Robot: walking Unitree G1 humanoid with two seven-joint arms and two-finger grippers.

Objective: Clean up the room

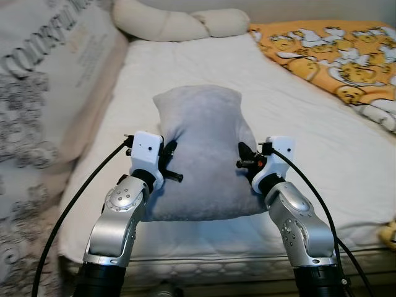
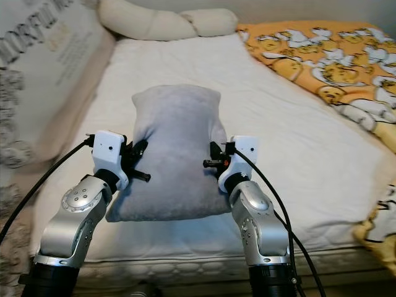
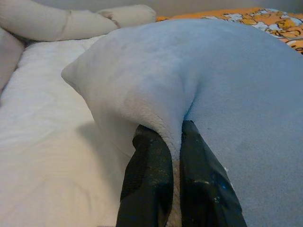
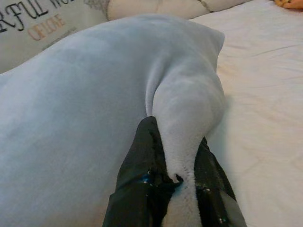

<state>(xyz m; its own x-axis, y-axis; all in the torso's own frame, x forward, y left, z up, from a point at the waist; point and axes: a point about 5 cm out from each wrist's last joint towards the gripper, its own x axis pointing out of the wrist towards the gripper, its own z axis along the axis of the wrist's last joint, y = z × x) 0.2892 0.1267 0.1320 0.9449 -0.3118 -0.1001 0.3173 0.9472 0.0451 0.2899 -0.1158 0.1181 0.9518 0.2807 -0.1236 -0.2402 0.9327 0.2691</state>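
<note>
The grey pillow [image 1: 201,154] is held up above the white bed sheet [image 1: 297,124], near the mattress's front edge. The left gripper [image 3: 173,156] is closed on a fold of its left side; the right gripper [image 4: 177,165] is clamped on a fold of its right side. Both holds take only a pinch of soft plush. Judged risk: while held up, fabric may slip from either pinch, and the pillow would sag, swing or drop. The orange blanket [image 1: 334,55] lies well apart.
</note>
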